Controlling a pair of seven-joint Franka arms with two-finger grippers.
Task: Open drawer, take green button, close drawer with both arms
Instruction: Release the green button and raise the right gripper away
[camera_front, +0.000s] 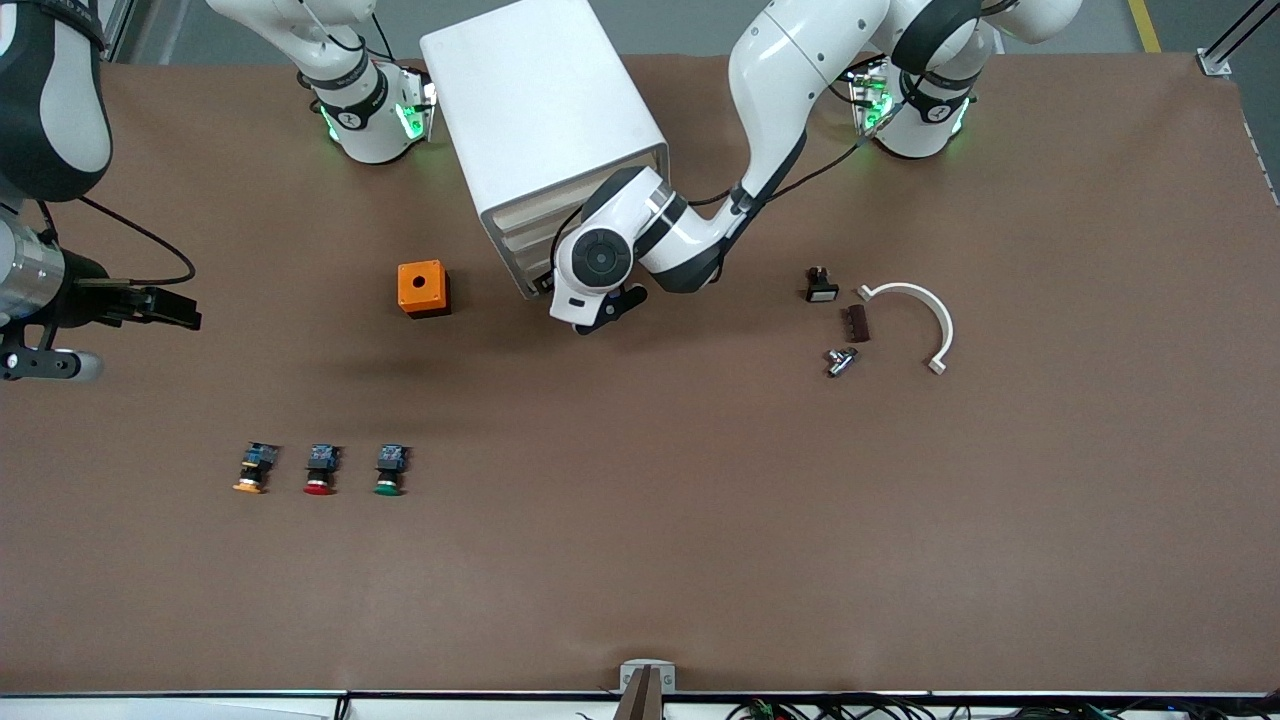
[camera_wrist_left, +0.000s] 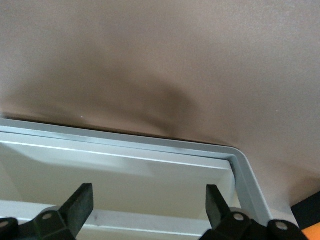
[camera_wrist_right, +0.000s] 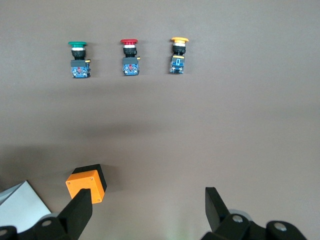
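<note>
The white cabinet (camera_front: 545, 110) stands near the robots' bases, its four drawers (camera_front: 522, 243) all pushed in. My left gripper (camera_front: 608, 310) is low, right in front of the drawers. In the left wrist view it is open (camera_wrist_left: 148, 205), empty, with a white drawer front (camera_wrist_left: 125, 180) between its fingers. The green button (camera_front: 389, 470) lies nearer the front camera, in a row beside a red one (camera_front: 320, 469) and a yellow one (camera_front: 253, 468). My right gripper (camera_front: 172, 308) waits in the air at the right arm's end, open (camera_wrist_right: 147, 210) and empty. Its wrist view shows the green button (camera_wrist_right: 78, 60).
An orange box with a hole (camera_front: 423, 288) stands beside the cabinet toward the right arm's end, also in the right wrist view (camera_wrist_right: 87, 182). Toward the left arm's end lie a small black part (camera_front: 821, 286), a brown block (camera_front: 858, 323), a metal piece (camera_front: 840, 361) and a white curved bracket (camera_front: 925, 315).
</note>
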